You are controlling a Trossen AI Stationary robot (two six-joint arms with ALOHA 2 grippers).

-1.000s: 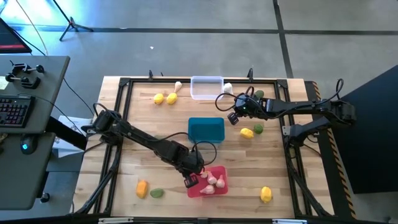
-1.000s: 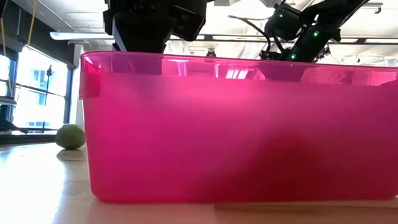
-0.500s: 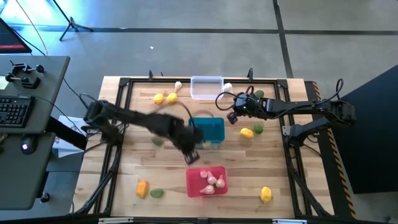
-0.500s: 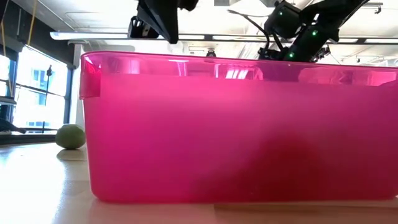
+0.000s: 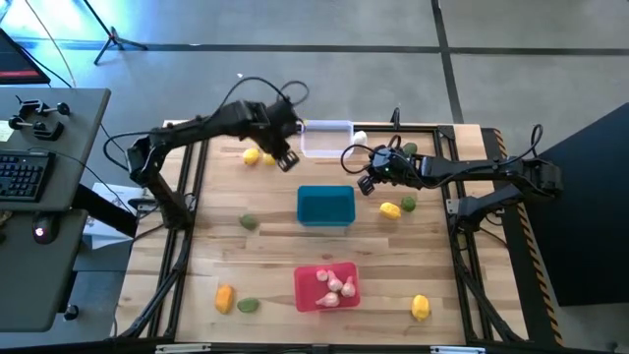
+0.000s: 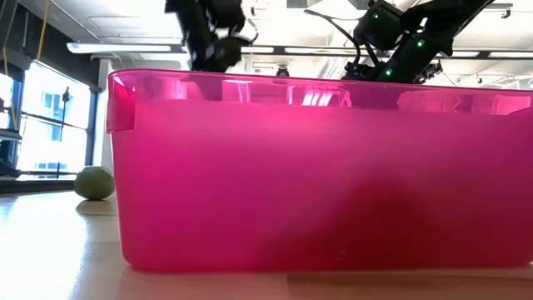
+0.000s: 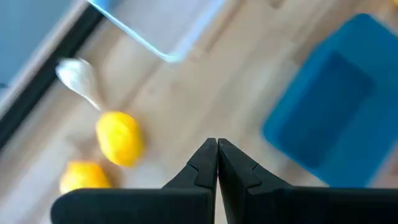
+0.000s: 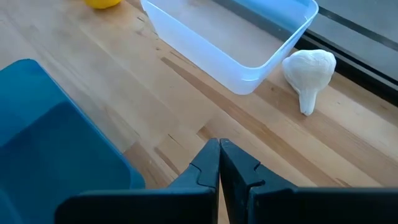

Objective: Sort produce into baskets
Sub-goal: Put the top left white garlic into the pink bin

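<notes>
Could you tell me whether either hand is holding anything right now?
No, nothing is held: the left hand and the right hand are both shut and empty.

We find no readable text here — no labels, brands, numbers or signs on any basket, piece of produce, arm or the counter; the keyboard [image 5: 22, 173] on the side desk shows keys too small to read.

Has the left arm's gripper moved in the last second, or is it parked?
Yes. The left gripper was at the red basket a second ago; it has swung away across the table to beside the clear basket, near the yellow fruits.
</notes>
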